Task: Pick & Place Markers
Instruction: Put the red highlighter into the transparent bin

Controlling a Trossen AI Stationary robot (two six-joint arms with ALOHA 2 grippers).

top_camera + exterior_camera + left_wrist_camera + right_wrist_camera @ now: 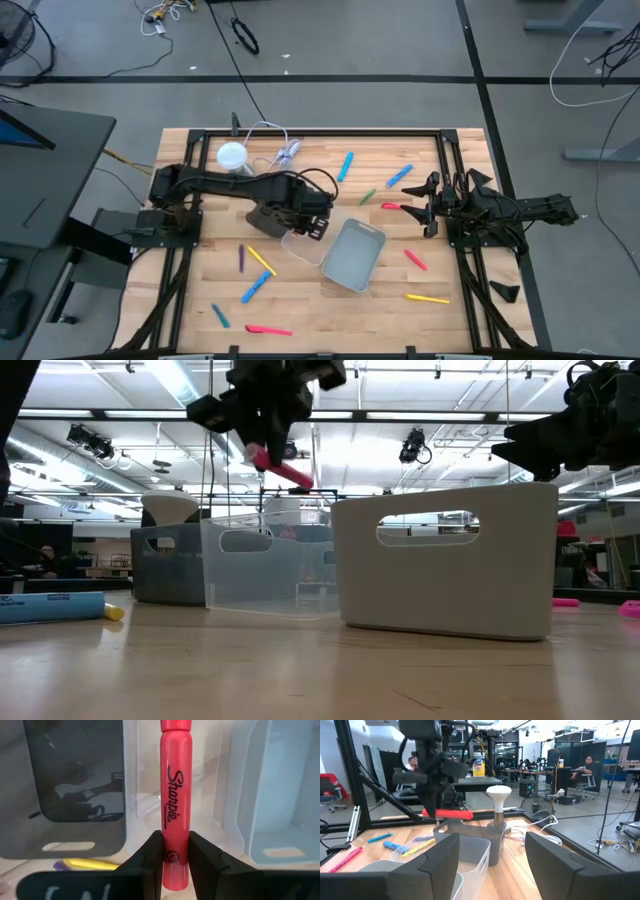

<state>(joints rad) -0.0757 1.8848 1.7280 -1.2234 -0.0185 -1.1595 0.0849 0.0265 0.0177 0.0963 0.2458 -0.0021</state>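
My left gripper (318,222) hangs over the three bins in the middle of the table, shut on a red-pink marker (175,795). That marker also shows in the low view (282,470) and the right wrist view (454,814). Several other markers lie flat on the wood: blue (345,165), blue (400,176), green (368,197), pink (392,206), red (415,260), yellow (427,298), purple (241,258), yellow (262,260). My right gripper (492,855) waits open near the table's right edge (430,205). My left gripper pinches the red-pink marker between its two fingers (152,855), near one end of the barrel (175,851). The fingers come from above and lie across it. The marker is lifted clear, nearly level with a slight tilt, above the bins.
A dark grey bin (262,218), a clear bin (300,245) and a pale blue bin (352,255) stand side by side at mid-table. A white round-topped lamp (232,155) and a white cable bundle (285,153) sit near the far edge. More markers lie near the near edge (268,329).
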